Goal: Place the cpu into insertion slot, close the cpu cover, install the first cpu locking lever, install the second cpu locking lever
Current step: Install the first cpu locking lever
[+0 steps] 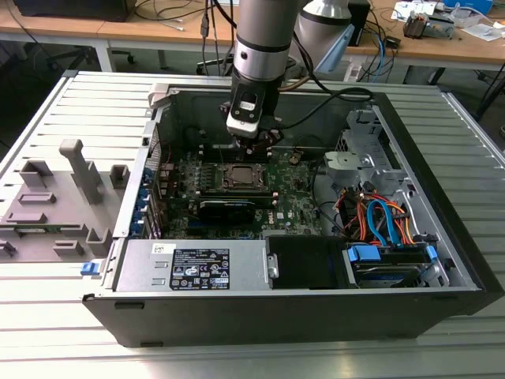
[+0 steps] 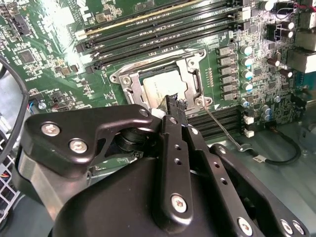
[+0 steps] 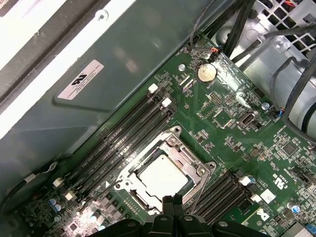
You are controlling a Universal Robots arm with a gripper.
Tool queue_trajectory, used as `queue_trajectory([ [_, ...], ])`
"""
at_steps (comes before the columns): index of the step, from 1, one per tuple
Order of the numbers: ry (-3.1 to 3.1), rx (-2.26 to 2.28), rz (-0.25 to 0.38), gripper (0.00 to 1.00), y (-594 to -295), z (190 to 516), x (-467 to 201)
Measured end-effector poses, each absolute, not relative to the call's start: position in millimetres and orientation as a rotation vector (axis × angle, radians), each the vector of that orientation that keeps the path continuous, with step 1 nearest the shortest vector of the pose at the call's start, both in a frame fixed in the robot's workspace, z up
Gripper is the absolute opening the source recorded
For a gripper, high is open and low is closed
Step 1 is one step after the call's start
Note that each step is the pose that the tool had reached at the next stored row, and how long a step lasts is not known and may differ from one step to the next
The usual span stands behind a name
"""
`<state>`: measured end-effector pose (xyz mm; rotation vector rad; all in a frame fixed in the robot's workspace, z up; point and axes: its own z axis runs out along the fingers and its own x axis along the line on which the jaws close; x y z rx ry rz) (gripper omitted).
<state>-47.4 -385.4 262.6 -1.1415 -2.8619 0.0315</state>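
The gripper (image 1: pixel 256 144) hangs inside the open computer case (image 1: pixel 442 237), straight over the green board (image 2: pixel 49 59). In both wrist views its two black fingers (image 2: pixel 174 148) are pressed together into one narrow bar, and I see nothing between them. The tips (image 3: pixel 173 201) end at the edge of the insertion slot (image 2: pixel 123 78). From these angles I cannot say for sure whether they touch the metal there or stay a little above it.

The cpu (image 2: pixel 160 88) lies flat in the slot, just ahead of the fingertips, with its silvery-grey top facing up. The cpu cover (image 2: pixel 190 74) is down over it. Its thin metal frame goes around the chip, and the chip shows through the square window. In the first wrist view the same chip (image 3: pixel 163 175) sits directly in front of the closed tips, inside the frame (image 3: pixel 183 152).

A thin metal locking lever (image 2: pixel 222 129) starts near the corner of the cover, close beside the fingertips. It runs slantwise away from the slot and over a short bank of black memory slots (image 2: pixel 222 118), and its bent end lies out past them. It seems to stand free of the cover and not hooked under a catch.

A longer bank of memory slots (image 2: pixel 163 29) lies on the far side of the cpu from the fingers.
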Motion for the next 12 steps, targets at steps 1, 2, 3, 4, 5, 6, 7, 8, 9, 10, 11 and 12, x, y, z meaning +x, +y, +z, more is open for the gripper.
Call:
queue_trajectory([
  [1,-2.865,-1.133,0.032,0.11,-385.4,262.6,-47.4],
  [2,-2.868,-1.128,0.032,0.11,-385.4,262.6,-47.4],
  [3,-2.871,-1.120,0.032,0.11,-385.4,262.6,-47.4],
  [4,-2.873,-1.113,0.033,0.11,-385.4,262.6,-47.4],
  [5,-2.877,-1.103,0.033,0.11,-385.4,262.6,-47.4],
  [6,-2.881,-1.094,0.033,0.11,-385.4,262.6,-47.4],
  [7,-2.883,-1.087,0.033,0.11,-385.4,262.6,-47.4],
  [8,-2.888,-1.076,0.034,0.11,-385.4,262.6,-47.4],
  [9,-2.892,-1.065,0.034,0.11,-385.4,262.6,-47.4],
  [10,-2.895,-1.057,0.034,0.11,-385.4,262.6,-47.4],
  [11,-2.897,-1.050,0.035,0.11,-385.4,262.6,-47.4],
  [12,-2.902,-1.037,0.035,0.11,-385.4,262.6,-47.4],
])
